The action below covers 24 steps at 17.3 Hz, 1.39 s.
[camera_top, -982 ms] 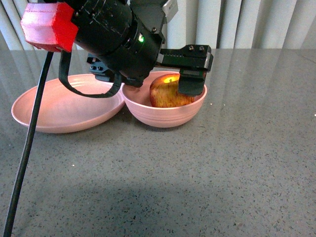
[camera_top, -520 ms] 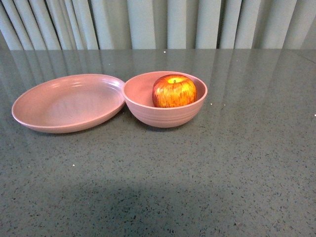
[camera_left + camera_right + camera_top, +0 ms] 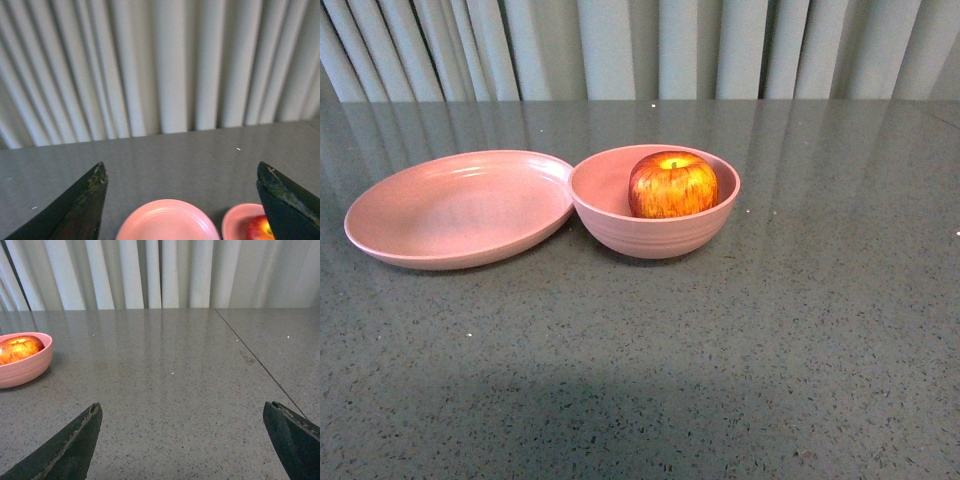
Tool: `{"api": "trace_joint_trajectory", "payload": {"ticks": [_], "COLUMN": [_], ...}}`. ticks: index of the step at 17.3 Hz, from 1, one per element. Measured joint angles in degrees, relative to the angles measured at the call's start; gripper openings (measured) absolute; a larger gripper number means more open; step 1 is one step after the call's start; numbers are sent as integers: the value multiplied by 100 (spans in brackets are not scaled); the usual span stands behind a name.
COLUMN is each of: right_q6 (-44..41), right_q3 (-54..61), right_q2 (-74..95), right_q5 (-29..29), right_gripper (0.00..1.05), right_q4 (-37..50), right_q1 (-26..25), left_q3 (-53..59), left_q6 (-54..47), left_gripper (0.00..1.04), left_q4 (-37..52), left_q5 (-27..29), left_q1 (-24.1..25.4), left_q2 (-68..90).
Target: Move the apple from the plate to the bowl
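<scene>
The red, yellow-streaked apple [image 3: 672, 184] sits inside the deep pink bowl [image 3: 655, 231] at the table's middle. The shallow pink plate [image 3: 460, 208] lies empty just left of the bowl, touching its rim. Neither arm shows in the front view. In the left wrist view my left gripper [image 3: 182, 172] is open and empty, well back from the plate [image 3: 167, 220] and from the bowl [image 3: 239, 221] with the apple [image 3: 260, 229]. In the right wrist view my right gripper [image 3: 182, 412] is open and empty over bare table, with the bowl [image 3: 25, 367] and the apple [image 3: 20, 348] off to one side.
The grey speckled table [image 3: 720, 350] stretches around the dishes. Pale pleated curtains [image 3: 640, 45] hang behind its far edge. A thin seam [image 3: 260, 365] runs across the tabletop in the right wrist view.
One second ago my left arm filled the front view with its gripper around the apple in the bowl. It has since pulled out of that view, leaving the apple in the bowl.
</scene>
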<state>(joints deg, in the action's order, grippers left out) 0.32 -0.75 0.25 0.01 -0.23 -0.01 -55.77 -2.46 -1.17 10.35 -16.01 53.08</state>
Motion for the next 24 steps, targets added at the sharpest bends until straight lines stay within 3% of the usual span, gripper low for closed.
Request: {"api": "trace_joint_trajectory", "payload": {"ticks": [2,7,10,24], "right_q6": [0,0,2,0], "right_q3": [0,0,0,0], "right_q2": [0,0,0,0], "right_q5": [0,0,0,0], "right_gripper": [98,98,98,98], "right_q4": [-2,-4,-2,-2], "right_q1": [0,0,0,0], "left_q3": [1217,3355,4094,5296], "left_q6": [155,205,225,229], "left_gripper": [65,5,1,1], "left_q4": [472,1294,1499,1167], "left_q5": [164,-374,-1010,-1034], "left_q1": [509,960,1598,1589], "left_q2": [-922,-1880,-2430,-3963]}}
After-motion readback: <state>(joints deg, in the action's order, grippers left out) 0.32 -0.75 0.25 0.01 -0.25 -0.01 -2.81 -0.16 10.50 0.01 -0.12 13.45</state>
